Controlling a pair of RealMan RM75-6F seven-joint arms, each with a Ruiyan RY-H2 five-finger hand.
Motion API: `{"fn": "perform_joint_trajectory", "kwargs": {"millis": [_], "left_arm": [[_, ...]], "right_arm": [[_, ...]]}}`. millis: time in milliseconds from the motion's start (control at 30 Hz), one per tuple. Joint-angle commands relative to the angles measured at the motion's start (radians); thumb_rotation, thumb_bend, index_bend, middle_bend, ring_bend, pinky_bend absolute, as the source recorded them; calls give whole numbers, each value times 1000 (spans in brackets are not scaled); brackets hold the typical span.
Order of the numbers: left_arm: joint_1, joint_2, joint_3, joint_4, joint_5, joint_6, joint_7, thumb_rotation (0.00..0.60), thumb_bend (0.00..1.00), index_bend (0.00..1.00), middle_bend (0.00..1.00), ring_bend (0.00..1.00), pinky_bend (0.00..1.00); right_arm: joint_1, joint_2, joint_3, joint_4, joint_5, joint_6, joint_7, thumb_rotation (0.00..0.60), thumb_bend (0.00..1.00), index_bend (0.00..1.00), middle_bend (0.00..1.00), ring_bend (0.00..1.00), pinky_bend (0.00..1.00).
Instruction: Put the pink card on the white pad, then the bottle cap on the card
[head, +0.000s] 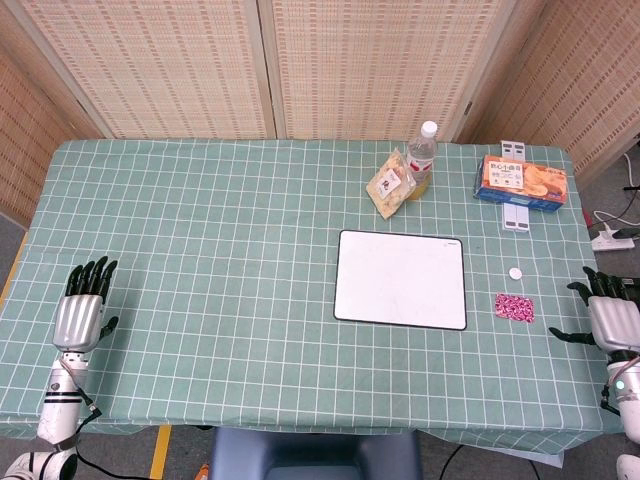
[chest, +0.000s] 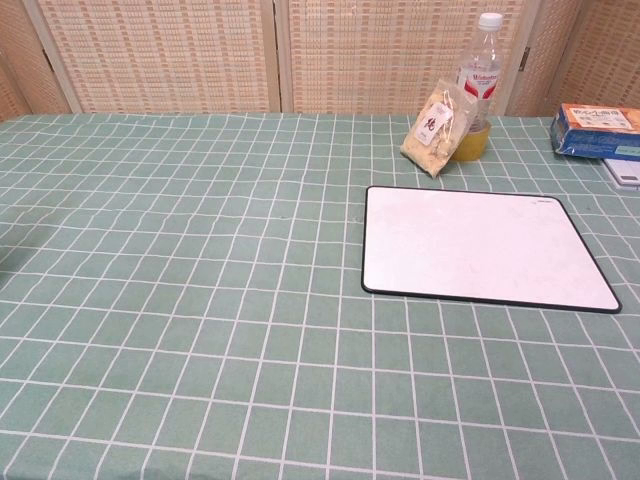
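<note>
while flat, pink card (head: 514, 308) lies apart from right robot hand (head: 607, 318)

Left hand (head: 79, 317) rests flat, fingers spread; right hand moves, fingers partly curled.

Matt checked cloth on the table (head: 220, 260), smooth white pad (head: 401, 279), clear glossy plastic bottle (head: 422, 158).

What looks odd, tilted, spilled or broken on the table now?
Nothing looks spilled or broken. The snack bag stands tilted against the bottle, which is upright and capped. The pink card and the cap lie flat beside the pad, not yet on it.
</note>
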Motion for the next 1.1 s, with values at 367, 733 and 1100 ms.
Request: {"fn": "perform_joint_trajectory", "kwargs": {"millis": [367, 733, 1100], "left_arm": [[1, 6, 1, -6, 3, 1, -12, 600, 164, 0, 0, 0, 0], [-1, 10, 1, -7, -1, -14, -32, 600, 164, 0, 0, 0, 0], [-2, 13, 1, -8, -2, -19, -46, 600, 164, 0, 0, 0, 0]], "right_arm": [[48, 43, 13, -123, 61, -99, -169, 405, 0, 306, 0, 0, 0], [115, 44, 16, -179, 107, -162, -395, 472, 0, 221, 0, 0, 0], [135, 60, 14, -238, 167, -183, -513, 600, 0, 115, 0, 0, 0]]}}
